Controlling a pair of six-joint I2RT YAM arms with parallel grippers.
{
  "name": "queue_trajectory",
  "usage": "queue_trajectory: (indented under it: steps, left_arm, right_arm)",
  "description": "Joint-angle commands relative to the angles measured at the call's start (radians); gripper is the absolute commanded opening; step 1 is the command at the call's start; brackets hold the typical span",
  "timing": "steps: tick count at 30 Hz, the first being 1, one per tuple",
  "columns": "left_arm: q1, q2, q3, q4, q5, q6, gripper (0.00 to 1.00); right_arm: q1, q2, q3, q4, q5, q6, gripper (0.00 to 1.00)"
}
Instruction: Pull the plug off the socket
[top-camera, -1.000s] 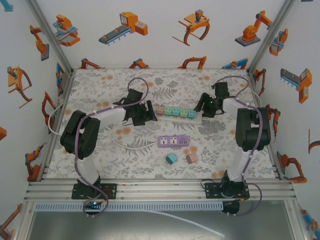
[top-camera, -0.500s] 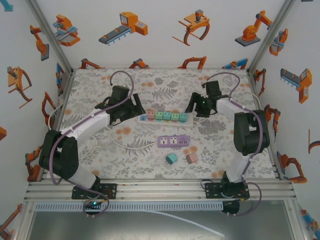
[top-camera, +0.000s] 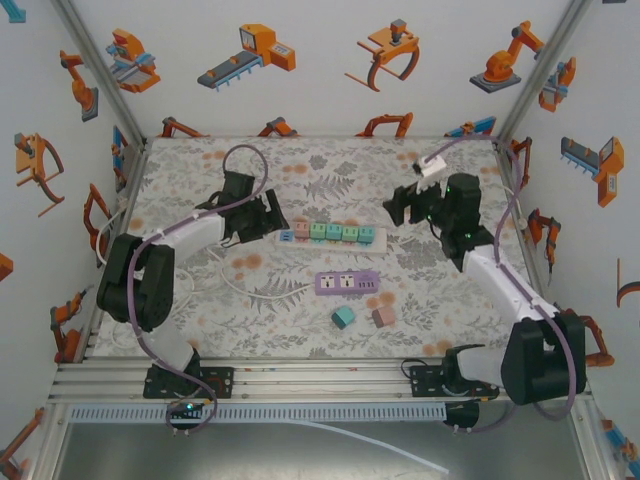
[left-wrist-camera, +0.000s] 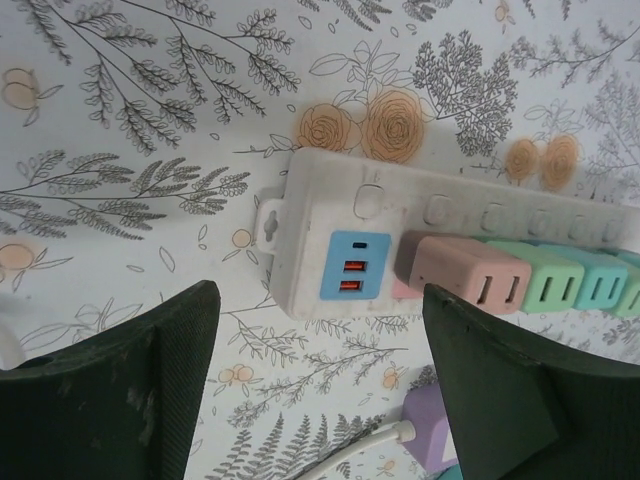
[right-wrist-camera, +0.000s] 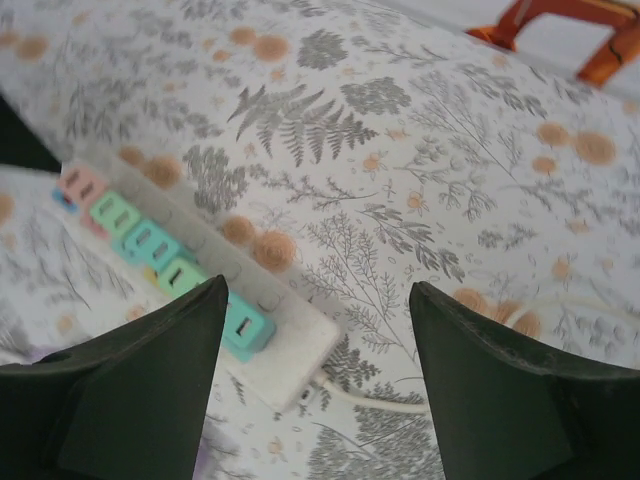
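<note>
Beyond the purple strip (top-camera: 348, 283), the white socket strip (top-camera: 330, 233) is lying mid-table. Both claws are gaping empty: left claw (top-camera: 274, 222) by its pink plug (left-wrist-camera: 465, 275), right claw (top-camera: 398, 210) at the opposite end. Best pinning the strip while pulling straight out.

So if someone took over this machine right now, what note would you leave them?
Left gripper: open, empty, at the USB end of the white power strip, beside the pink plug.
Right gripper: open, empty, near the strip's cord end and the end teal plug.
Done: nothing is gripped yet. A loose teal plug and a loose pinkish plug lie by the purple strip.
Left: five plugs sit in the white strip; grip one and pull it out.
</note>
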Motion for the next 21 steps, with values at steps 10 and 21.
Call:
queue_trajectory:
  steps: [10,21]
  left_arm:
    - [0.006,0.050,-0.019,0.075,0.045,0.131,0.76]
    - [0.006,0.050,-0.063,0.083,0.022,0.137,0.76]
  right_arm:
    - [0.032,0.145,0.055,-0.196,-0.424,-0.743,0.68]
    - [0.078,0.408,0.304,-0.555,-0.376,-0.966,0.62]
